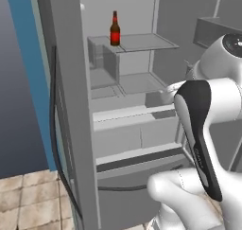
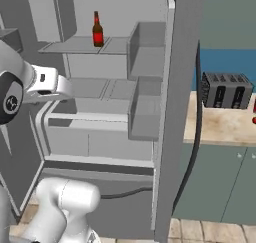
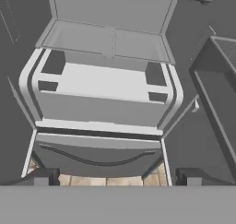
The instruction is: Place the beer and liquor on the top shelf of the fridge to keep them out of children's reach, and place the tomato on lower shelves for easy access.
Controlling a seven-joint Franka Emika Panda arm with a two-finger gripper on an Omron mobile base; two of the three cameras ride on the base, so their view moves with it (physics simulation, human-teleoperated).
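Note:
The fridge (image 1: pixel 66 106) stands open. The beer (image 1: pixel 115 29), a slim brown bottle with a red label, stands upright on the top shelf (image 1: pixel 146 42), also seen as beer (image 2: pixel 97 30) on the top shelf (image 2: pixel 70 46). My gripper (image 3: pixel 115 178) is open with nothing between its fingertips (image 3: pixel 41 177). It hangs in front of the fridge interior and looks down over the lower shelves (image 3: pixel 110 41) and a pale drawer (image 3: pixel 101 87). A sliver of red (image 2: pixel 254 113) shows at the counter's right edge; I cannot tell what it is. The liquor and the tomato are out of view.
The open fridge door (image 2: pixel 182 112) with its dark handle (image 2: pixel 197 117) and door bins (image 2: pixel 145 112) stands right of the interior. A dark toaster (image 2: pixel 227 90) sits on the wooden counter (image 2: pixel 220 127) over grey-green cupboards. Tiled floor (image 1: pixel 28 200) lies below.

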